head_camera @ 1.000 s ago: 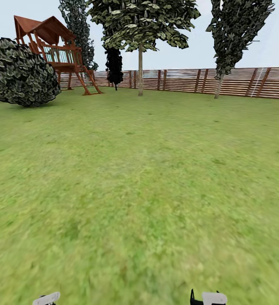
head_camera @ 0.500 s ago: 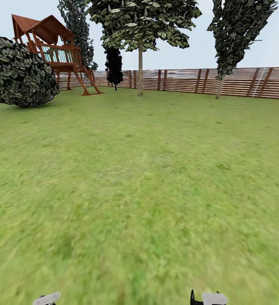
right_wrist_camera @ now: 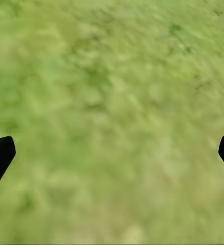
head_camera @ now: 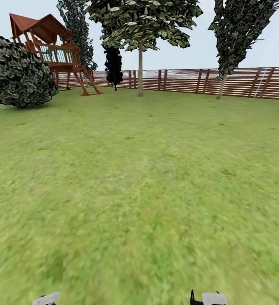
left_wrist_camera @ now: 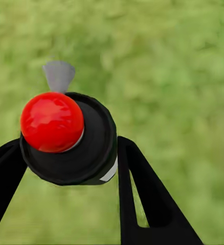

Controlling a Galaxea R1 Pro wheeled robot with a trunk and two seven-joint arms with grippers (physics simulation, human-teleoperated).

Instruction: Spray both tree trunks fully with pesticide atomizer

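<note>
Red-capped pesticide atomizer (left_wrist_camera: 66,138) clamped in left gripper (left_wrist_camera: 66,168) jaws; right gripper (right_wrist_camera: 112,148) jaws wide, empty. View has crept toward upright tree trunk (head_camera: 140,72): robot approaching, spraying pending.

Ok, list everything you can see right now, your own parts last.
Green grass lawn: one, fills the foreground.
Reddish-brown slatted wooden fence: one, along the far edge.
Red-brown wooden play tower: one, far left.
Round dark bush: one, far left, in front of the tower.
Broad-canopy tree with pale upright trunk: one, far centre.
Tree with leaning pale trunk: one, far right.
Narrow near-black conifer: one, by the fence.
Black atomizer with red round cap: one, between the left end effector's fingers.
Right end effector: open, above grass.
</note>
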